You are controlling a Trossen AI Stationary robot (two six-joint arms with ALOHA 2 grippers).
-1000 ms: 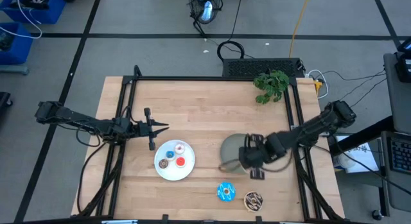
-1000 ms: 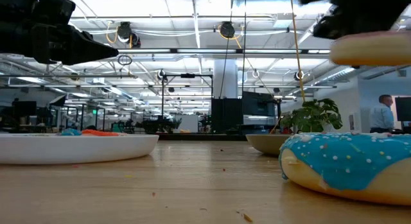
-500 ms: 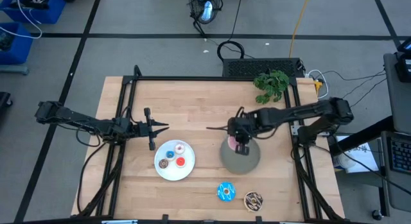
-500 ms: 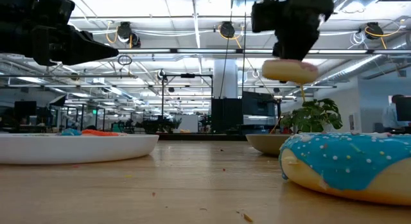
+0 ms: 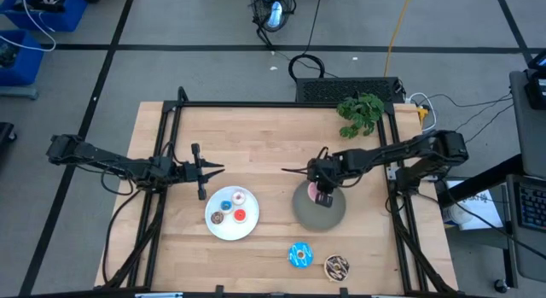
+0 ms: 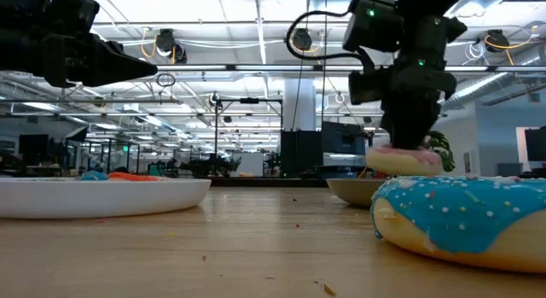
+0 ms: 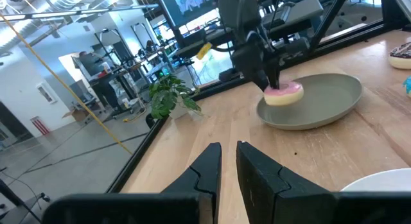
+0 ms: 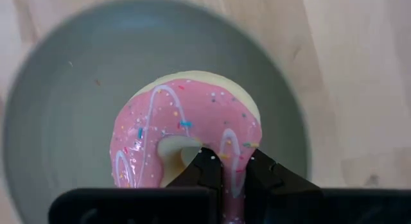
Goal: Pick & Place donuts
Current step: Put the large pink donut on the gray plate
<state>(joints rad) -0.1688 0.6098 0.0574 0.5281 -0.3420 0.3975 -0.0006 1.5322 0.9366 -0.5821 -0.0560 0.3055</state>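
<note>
Over at nine o'clock on the table [image 5: 273, 136], the left gripper [image 5: 213, 170] is waiting above the wood, its fingers [image 7: 207, 166] sitting narrow with just a slit between them and nothing in it. Sliding right, the white plate [image 5: 213, 226] at about seven o'clock is carrying the four tiny donuts [image 5: 232, 207]. Right of centre, the right gripper [image 5: 321, 189] is pinching the pink donut [image 5: 322, 196] through its hole and rim, over the grey plate [image 5: 317, 214], toward its far left edge. At six o'clock, near the front edge, the blue donut [image 5: 299, 255] and the brown donut [image 5: 336, 265] are lying just beside each other on bare wood.

Now the risk: that pink ring is sitting toward the plate's rim, not its middle, so on release it could be tipping onto the rim or rolling off. It could also be sticking to a finger and lifting again as the claw pulls up.

Views are splitting the story nicely. From overhead, the arm is covering most of the donut. The right wrist camera is showing the icing, sprinkles and the fingers [image 8: 205, 167] gripping the ring. The left wrist camera is showing the donut still held above the plate's floor, while the table-level camera is leaving that gap unclear.
</note>
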